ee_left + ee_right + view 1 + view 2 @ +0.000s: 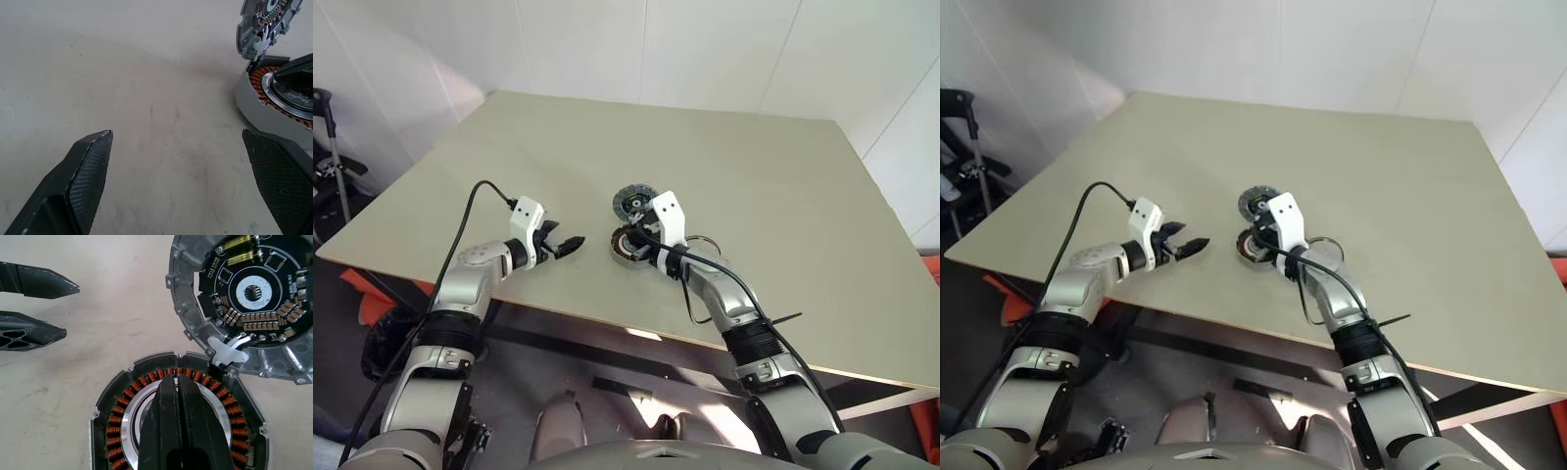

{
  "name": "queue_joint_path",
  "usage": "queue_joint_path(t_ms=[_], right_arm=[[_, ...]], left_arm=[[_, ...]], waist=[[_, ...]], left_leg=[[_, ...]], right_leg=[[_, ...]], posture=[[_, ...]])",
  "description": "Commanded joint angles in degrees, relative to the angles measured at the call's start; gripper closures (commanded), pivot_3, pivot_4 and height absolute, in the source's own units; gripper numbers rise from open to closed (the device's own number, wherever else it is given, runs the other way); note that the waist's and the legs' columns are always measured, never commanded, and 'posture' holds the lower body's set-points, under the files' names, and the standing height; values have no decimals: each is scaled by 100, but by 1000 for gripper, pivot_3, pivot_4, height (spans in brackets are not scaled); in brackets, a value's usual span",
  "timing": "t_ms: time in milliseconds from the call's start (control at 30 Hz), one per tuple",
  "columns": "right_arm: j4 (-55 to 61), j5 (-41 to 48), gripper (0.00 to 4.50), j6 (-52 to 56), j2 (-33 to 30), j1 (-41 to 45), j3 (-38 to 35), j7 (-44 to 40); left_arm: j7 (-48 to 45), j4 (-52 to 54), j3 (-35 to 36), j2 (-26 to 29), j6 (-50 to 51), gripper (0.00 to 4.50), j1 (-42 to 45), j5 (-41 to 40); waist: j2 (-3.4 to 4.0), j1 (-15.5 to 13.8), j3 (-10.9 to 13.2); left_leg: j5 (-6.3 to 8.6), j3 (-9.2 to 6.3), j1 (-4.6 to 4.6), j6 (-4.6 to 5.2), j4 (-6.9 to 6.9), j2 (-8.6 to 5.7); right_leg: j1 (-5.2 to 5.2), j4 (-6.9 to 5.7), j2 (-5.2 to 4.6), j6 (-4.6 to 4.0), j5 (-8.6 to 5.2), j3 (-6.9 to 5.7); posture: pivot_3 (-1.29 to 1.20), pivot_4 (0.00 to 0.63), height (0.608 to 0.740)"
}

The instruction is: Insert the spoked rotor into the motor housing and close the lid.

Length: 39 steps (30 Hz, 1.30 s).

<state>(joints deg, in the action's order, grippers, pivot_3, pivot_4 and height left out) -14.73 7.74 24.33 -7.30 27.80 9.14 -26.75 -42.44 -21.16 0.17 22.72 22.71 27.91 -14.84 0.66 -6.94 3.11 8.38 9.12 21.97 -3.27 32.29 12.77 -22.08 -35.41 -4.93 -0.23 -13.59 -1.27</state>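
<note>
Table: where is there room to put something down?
Plenty of bare table behind the lid up to the far edge, and left of the left gripper. It's crowded around the motor housing, where the right gripper sits.

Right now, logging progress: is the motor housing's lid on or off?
Off. The lid lies beside the motor housing, circuit board up, leaving copper windings uncovered.

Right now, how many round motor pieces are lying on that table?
2 that I can make out: the motor housing with copper windings, under the right pincer, and the lid just beyond it, touching its rim. More may be hidden behind the right arm.
</note>
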Motion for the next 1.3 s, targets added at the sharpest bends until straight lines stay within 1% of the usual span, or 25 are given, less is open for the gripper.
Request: queue_joint_path(t_ms=[33,300,467,600,767,1000,1300], right_arm=[[378,52,4460,-17,0,194,-84,-29],[359,42,4460,27,48,123,-13,-55],[-346,-128,4460,-11,68,-80,55,6],[-416,-168,4460,-122,-9,-30,-35,76],[-27,-9,4460,-62,-17,79,-173,69],[966,265,4460,338,-198,259,-441,17],[1274,197,4460,669,-440,82,-429,-7]], left_arm=[[-7,117,104,65,-91,0,100,-9],[-27,107,109,98,-90,0,96,-4],[-18,103,117,107,-97,0,102,-4],[-6,102,124,116,-95,0,101,-6],[10,92,109,94,-103,0,116,1],[5,79,100,73,-110,0,113,-11],[1,115,105,51,-72,0,93,-40]], waist=[[0,2,0],[0,1,0],[0,0,0],[-5,2,-3],[-5,-13,-3],[-5,-10,-3],[-4,-6,-3]], left_leg=[[0,0,0,0,0,0],[0,0,0,0,-2,1],[0,0,-1,0,-2,0],[2,0,-17,3,-2,0],[6,0,-17,9,-2,-1],[-4,-1,3,-6,-2,0],[-4,-1,2,-6,-8,5]], right_leg=[[0,0,1,0,0,0],[-2,1,1,0,0,0],[0,1,1,0,0,0],[13,0,0,0,-1,1],[17,-2,-2,1,-1,0],[-3,-2,0,0,0,0],[-7,1,9,-4,-3,1]], posture=[[0,0,740],[0,0,740],[0,0,740],[0,0,740],[0,0,740],[0,0,740],[0,0,740]])
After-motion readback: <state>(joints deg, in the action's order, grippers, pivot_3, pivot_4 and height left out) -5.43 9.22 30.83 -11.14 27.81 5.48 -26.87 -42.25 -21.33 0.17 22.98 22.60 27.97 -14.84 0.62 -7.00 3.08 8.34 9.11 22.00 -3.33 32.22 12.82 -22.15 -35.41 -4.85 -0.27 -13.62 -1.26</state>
